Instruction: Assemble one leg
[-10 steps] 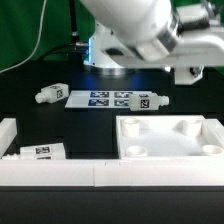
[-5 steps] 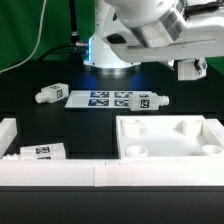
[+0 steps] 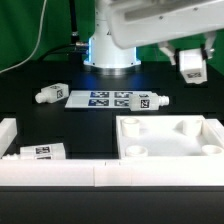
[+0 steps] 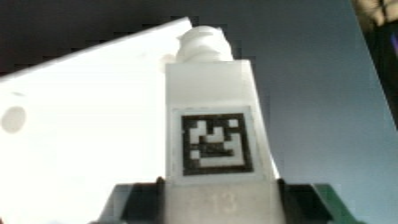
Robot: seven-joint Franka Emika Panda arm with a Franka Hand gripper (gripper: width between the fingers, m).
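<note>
My gripper [image 3: 191,62] is high at the exterior view's right, above the far right of the tabletop [image 3: 170,140], and is shut on a white leg [image 3: 192,64]. In the wrist view the held leg [image 4: 214,120] fills the middle, its tag sticker facing the camera and its narrow tip pointing away; the dark fingers [image 4: 134,198] clamp its sides. The white tabletop [image 4: 89,110] lies beneath it. Three more legs lie on the table: one at the left [image 3: 50,95], one by the marker board's right end [image 3: 152,101], one at the front left [image 3: 42,151].
The marker board [image 3: 105,98] lies flat in the middle of the black table. A white wall [image 3: 60,172] runs along the front edge with a corner block at the left [image 3: 8,133]. The robot's base [image 3: 108,50] stands behind.
The arm has swung up, carrying the held leg with it. The other legs and the tabletop have not moved.
</note>
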